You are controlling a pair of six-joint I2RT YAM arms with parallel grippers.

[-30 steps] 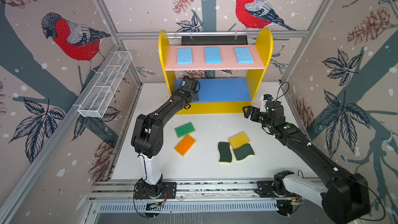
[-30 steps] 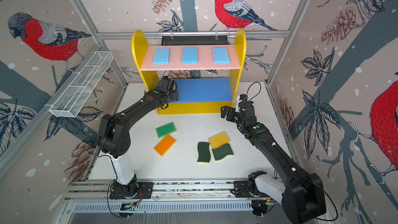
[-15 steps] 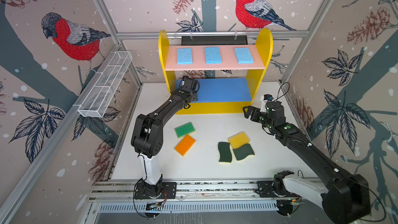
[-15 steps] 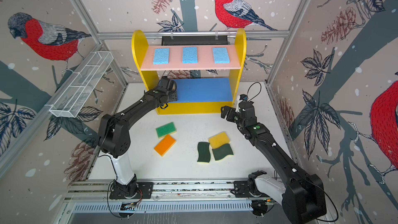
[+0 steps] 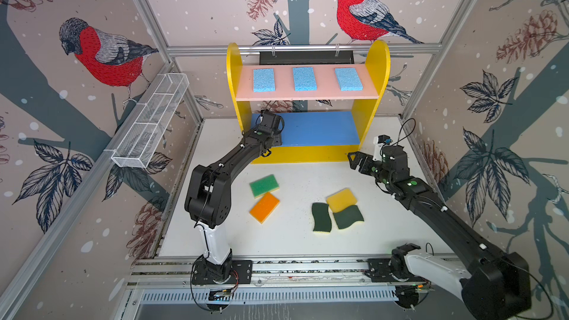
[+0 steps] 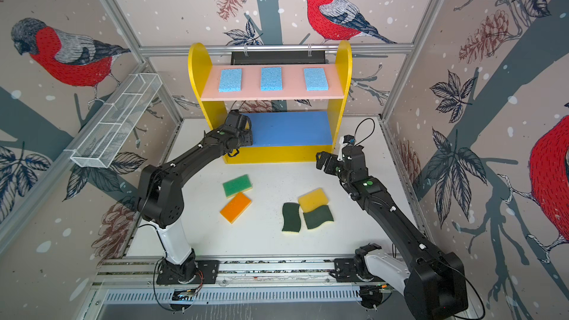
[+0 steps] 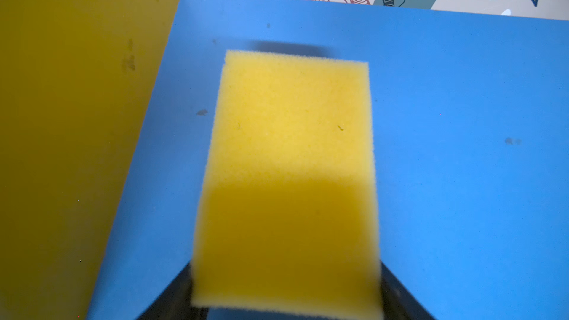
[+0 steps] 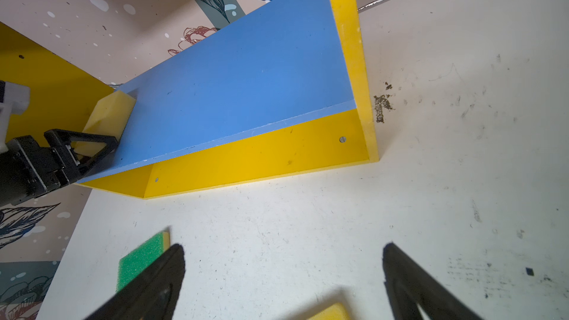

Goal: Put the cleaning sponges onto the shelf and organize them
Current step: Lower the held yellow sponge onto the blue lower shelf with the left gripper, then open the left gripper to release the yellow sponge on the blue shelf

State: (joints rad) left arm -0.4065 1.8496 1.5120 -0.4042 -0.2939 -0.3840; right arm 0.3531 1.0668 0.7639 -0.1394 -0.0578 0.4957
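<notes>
Sponge long axis runs near-to-far: your left gripper (image 8: pixel 101 135) clamps the yellow sponge (image 7: pixel 289 180) over the left end of the blue board (image 7: pixel 462 149); your right gripper (image 8: pixel 284 247) gapes empty, well apart.

yellow sponge (image 7: pixel 289 180) near end blurred, covers most of left jaws; second yellow sponge (image 8: pixel 329 312) cut by frame edge.

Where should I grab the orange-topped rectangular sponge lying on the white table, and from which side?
Grip the orange-topped sponge across its two long edges, mid-length, coming straight down. It lies flat and diagonal, so turn the jaws to match; its shelf-side end sits close to the green-topped sponge, leaving little room there. The open right gripper is free.
</notes>
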